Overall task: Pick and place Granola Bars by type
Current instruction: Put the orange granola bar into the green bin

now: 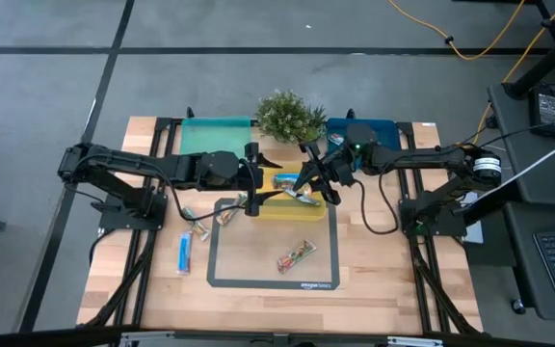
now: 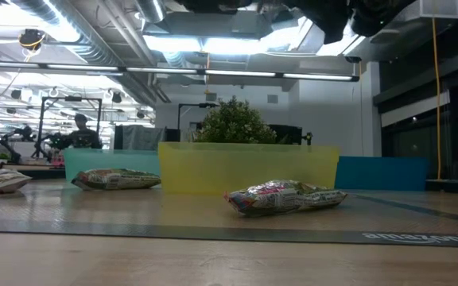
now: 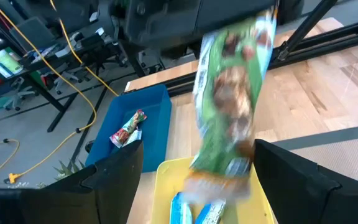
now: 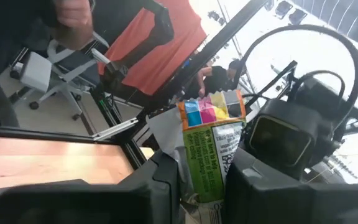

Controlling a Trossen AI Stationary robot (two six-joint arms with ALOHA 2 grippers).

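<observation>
My right tool (image 1: 308, 183) hangs over the yellow tray (image 1: 292, 207), pinching a green bar (image 4: 211, 158). My right wrist view shows the pinch: the wrapper stands upright between both fingers (image 4: 166, 180), its coloured end sticking out past them. My left wrist view shows that same bar from the other side, hanging above the yellow tray with the right arm behind it. My left tool (image 1: 254, 181) sits just left of the yellow tray, spread wide with nothing between its fingers (image 3: 114, 171).

From the left wrist I see blue bars (image 3: 194, 211) lying in the yellow tray, and one red-printed bar (image 3: 126, 129) in the blue tray (image 1: 359, 130) behind it. The high view shows both too. I cannot tell what the green tray (image 1: 216, 135), left of the plant (image 1: 290, 116), holds.

The low view shows a silvery bar (image 2: 285, 197) on the mat (image 1: 229, 275) in front of the yellow tray. Left of it on the table (image 1: 374, 280) lie a blue bar (image 1: 183, 253) and two more wrapped bars (image 1: 200, 218).
</observation>
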